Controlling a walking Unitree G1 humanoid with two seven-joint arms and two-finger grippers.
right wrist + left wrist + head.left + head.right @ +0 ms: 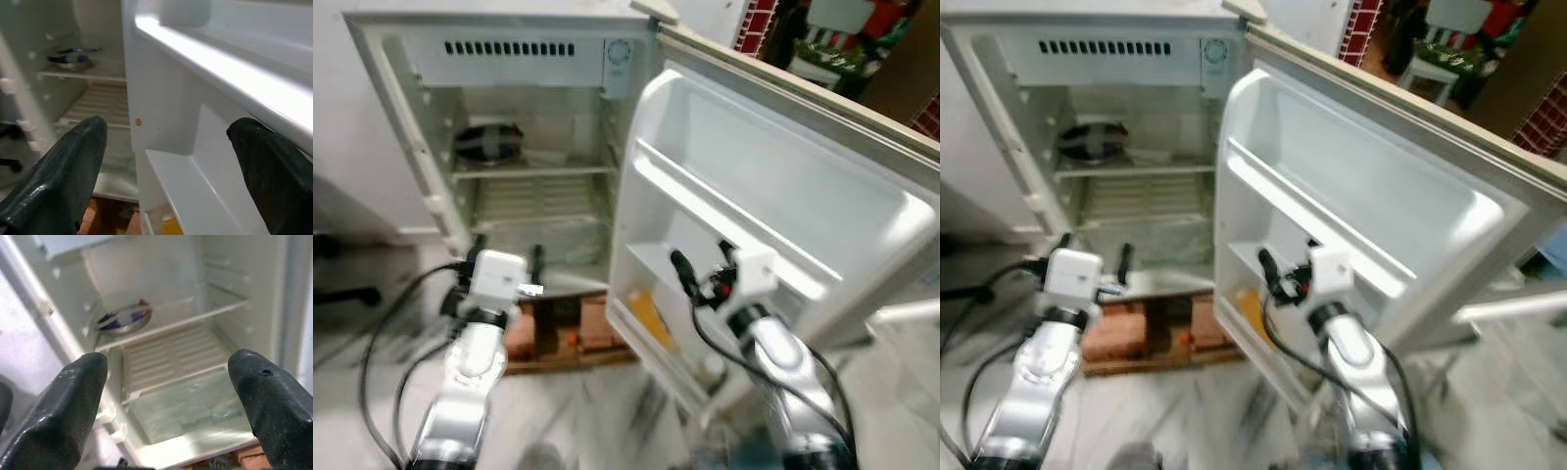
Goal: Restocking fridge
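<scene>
I hold the left gripper (505, 257) before the small white fridge (533, 147), jaws spread and empty, and the right gripper (701, 266) likewise at its open white door (773, 186), because both face shelves awaiting stock; a round metal bowl (486, 143) occupies the upper shelf.

looks like somebody's home, kitchen corner probably. small old white fridge (524, 127) with its door (773, 206) swung open, propped up on bricks (558, 328) over a marble-ish floor (372, 392). there's a white chair (1449, 49) and red brick walls (759, 24) in the room behind.
</scene>
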